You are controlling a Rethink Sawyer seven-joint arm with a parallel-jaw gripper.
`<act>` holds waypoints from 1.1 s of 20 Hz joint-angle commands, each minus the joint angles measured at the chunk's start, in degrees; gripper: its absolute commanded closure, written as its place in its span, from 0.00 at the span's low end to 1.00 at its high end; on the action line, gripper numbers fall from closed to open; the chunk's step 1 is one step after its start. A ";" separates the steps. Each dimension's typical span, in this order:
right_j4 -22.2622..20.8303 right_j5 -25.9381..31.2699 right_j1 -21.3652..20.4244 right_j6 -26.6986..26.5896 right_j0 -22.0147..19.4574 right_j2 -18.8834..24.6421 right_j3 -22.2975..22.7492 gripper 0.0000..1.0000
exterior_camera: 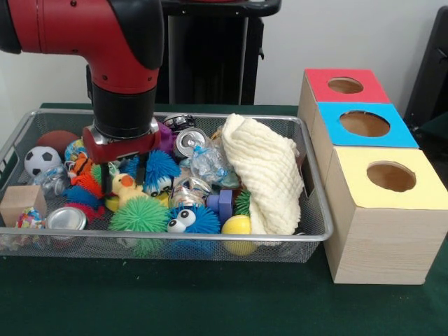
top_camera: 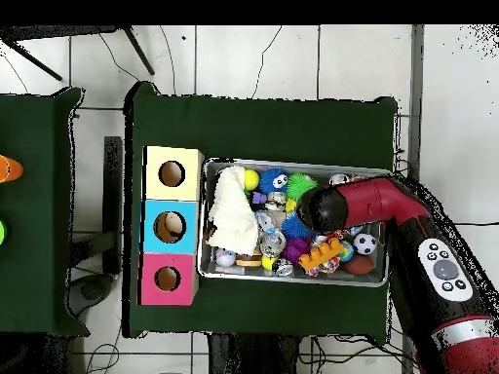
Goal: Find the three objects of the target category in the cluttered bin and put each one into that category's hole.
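Observation:
My gripper (exterior_camera: 124, 178) reaches down into the left half of the wire mesh bin (exterior_camera: 210, 239). Its black fingers (exterior_camera: 105, 180) stand apart, open, on either side of a yellow duck toy (exterior_camera: 124, 187). Whether they touch the duck I cannot tell. In front of them lie a green spiky ball (exterior_camera: 140, 215) and a blue spiky ball with eyes (exterior_camera: 192, 220). Right of the bin stand three wooden boxes with round holes, topped red (exterior_camera: 345, 85), blue (exterior_camera: 364, 124) and yellow (exterior_camera: 390, 176). In the overhead view the arm (top_camera: 326, 209) hides the gripper.
A cream cloth (exterior_camera: 266, 175) covers the bin's right end. Cans (exterior_camera: 66, 218), a soccer ball (exterior_camera: 42, 159), a wooden block (exterior_camera: 21, 201), a yellow ball (exterior_camera: 236, 225) and a purple block (exterior_camera: 224, 203) crowd the bin. An orange object (top_camera: 8, 168) sits on a second table.

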 commanded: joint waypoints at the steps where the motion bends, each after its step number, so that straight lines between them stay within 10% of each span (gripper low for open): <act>1: -1.54 0.17 4.25 -11.18 0.00 -0.11 2.65 0.00; 22: -1.41 -2.31 4.72 -10.34 -0.12 1.14 2.28 0.00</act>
